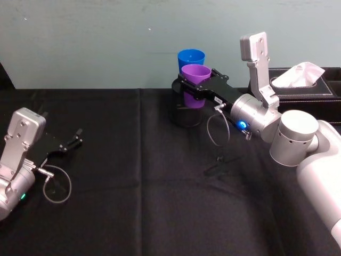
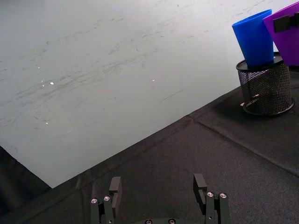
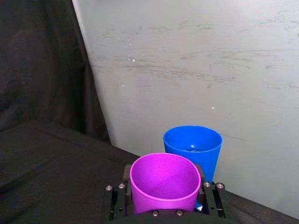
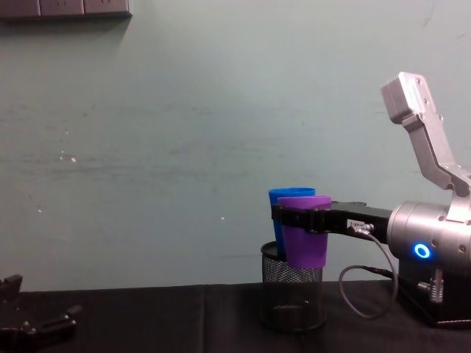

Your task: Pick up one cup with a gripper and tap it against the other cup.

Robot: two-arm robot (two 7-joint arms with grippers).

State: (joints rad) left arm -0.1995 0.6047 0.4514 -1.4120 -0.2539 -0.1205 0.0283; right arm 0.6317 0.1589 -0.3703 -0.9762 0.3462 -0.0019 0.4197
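Contact is the step in hand: the right gripper clamps its fingers on the purple cup aloft, the blue cup just beside at eleven o'clock, likely needing only a short nudge; the left gripper idles wide-fingered at eight o'clock.

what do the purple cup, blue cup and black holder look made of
Purple cup, held by the right gripper: probably plastic, smooth, opaque, faint sheen. Blue cup: same, light glints inside. Black holder: likely metal wire mesh, see-through grid.
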